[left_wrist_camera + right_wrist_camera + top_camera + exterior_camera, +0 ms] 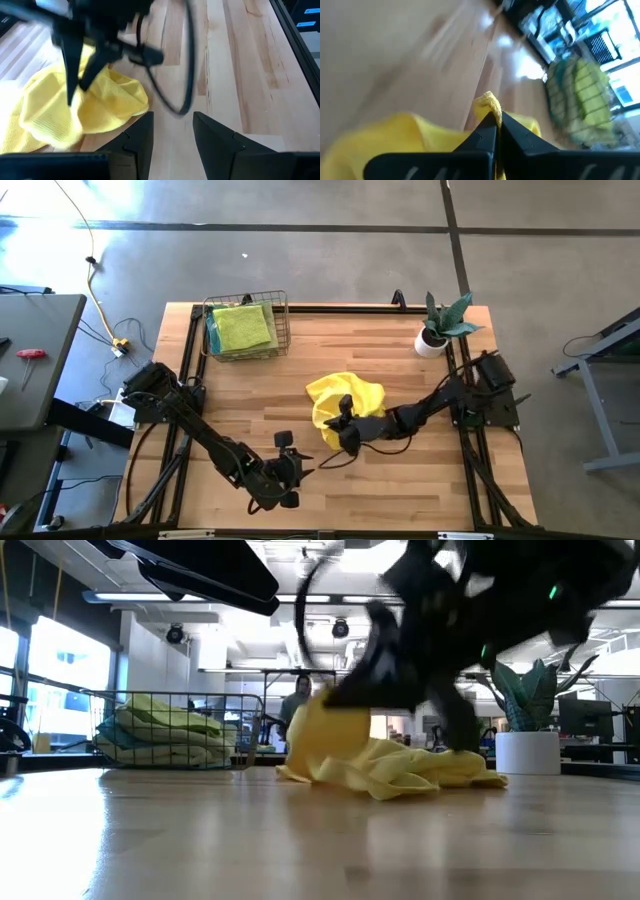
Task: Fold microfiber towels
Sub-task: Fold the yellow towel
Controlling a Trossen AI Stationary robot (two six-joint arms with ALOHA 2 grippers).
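Note:
A bright yellow microfiber towel (345, 402) lies crumpled at the middle of the table, its bulk resting on the wood (400, 772). My right gripper (343, 422) reaches in from the table's right and is shut on a bunched part of it (496, 119). My left gripper (172, 122) hovers open above bare wood near the table's front edge (298, 467), pointing toward the towel with nothing between its fingers. Folded towels, lime green (243, 327) on top with a blue one under it, lie in the wire basket (282, 320) at the far left. My right gripper pinches a bunched ridge of the yellow towel (487, 102) between its two fingers; several layers seem gathered there. The fingers slant down from the table's right side. The pinched part stands raised (318, 720) while the rest lies slack and crumpled on the table.
A potted plant in a white pot (437, 335) stands at the far right corner. The wire basket (170, 730) sits at the far left. Bare wood lies around the towel toward the front and left. A person shows in the room beyond the table (297, 700).

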